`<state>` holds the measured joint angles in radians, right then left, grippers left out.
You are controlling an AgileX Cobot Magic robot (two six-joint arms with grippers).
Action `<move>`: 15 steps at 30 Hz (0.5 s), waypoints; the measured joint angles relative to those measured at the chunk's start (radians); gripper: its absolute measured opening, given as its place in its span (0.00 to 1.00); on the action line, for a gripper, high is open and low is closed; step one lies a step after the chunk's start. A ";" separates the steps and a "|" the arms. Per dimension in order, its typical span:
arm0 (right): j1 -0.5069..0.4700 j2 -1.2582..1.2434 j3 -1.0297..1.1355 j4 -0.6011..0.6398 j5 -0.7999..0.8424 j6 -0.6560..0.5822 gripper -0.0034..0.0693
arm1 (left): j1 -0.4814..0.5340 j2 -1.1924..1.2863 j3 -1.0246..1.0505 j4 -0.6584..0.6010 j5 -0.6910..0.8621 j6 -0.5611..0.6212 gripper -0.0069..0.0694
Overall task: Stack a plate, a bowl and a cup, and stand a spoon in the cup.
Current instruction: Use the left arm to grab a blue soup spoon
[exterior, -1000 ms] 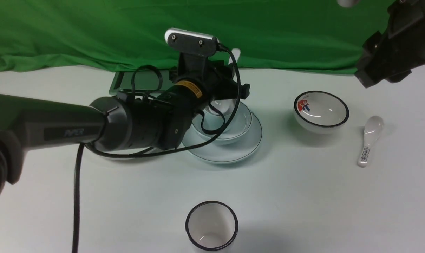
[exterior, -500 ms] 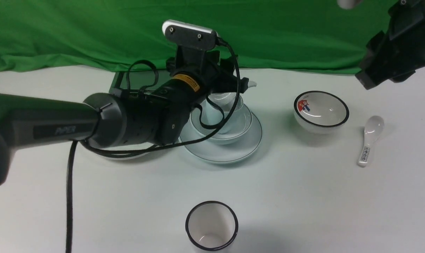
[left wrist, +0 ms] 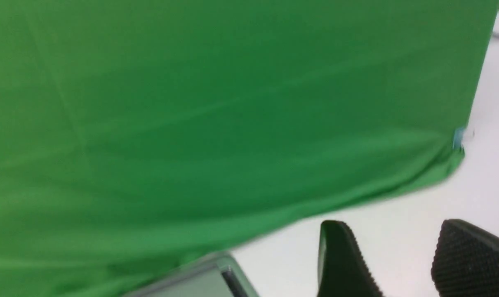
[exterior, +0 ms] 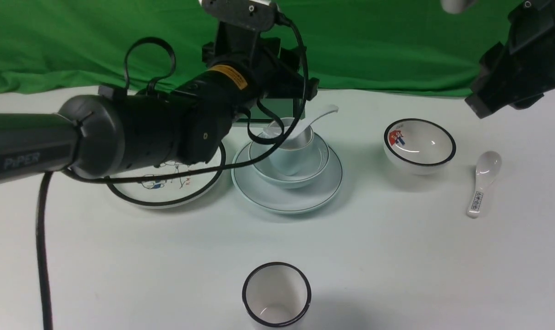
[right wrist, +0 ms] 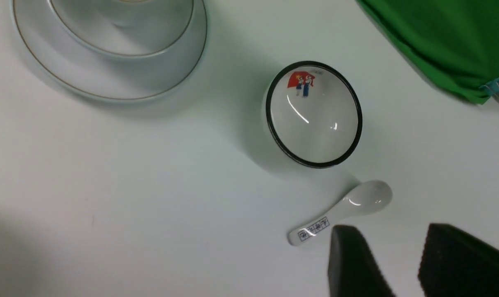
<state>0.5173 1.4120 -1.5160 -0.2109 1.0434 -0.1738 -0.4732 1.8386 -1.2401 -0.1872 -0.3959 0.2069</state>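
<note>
Four pieces, one stack. In the front view the plate (exterior: 325, 185) sits on the bench (exterior: 396, 256), the bowl (exterior: 286, 180) sits in the plate, and the cup (exterior: 284, 158) sits in the bowl. The spoon (exterior: 321, 113) leans in the cup, scoop end down, its handle angled out over the rim toward my right. By my judgement the stacking is done and nothing is left but to draw my arms clear. My left arm hangs above and behind the stack, touching none of it that I can see.

In the left wrist view, my left claw (left wrist: 402, 264) stands parted and empty, with green cloth (left wrist: 216, 107) and bench beyond it.

In the right wrist view, my right claw (right wrist: 398, 264) is likewise parted and holds nothing. It is above the printed spoon (right wrist: 340, 212) and the black-rimmed bowl (right wrist: 314, 113), both lying apart from the stack.
</note>
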 joint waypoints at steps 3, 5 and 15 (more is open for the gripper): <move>0.000 0.000 0.000 0.000 0.000 0.001 0.43 | 0.002 0.007 -0.087 0.001 0.296 -0.047 0.45; 0.000 0.000 0.000 0.000 0.000 0.001 0.43 | 0.003 0.020 -0.177 0.001 0.470 -0.057 0.45; 0.000 0.000 0.000 0.000 0.004 0.012 0.43 | 0.003 0.290 -0.951 0.004 1.348 0.034 0.58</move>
<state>0.5173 1.4120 -1.5160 -0.2109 1.0475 -0.1613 -0.4703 2.1288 -2.1915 -0.1829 0.9519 0.2414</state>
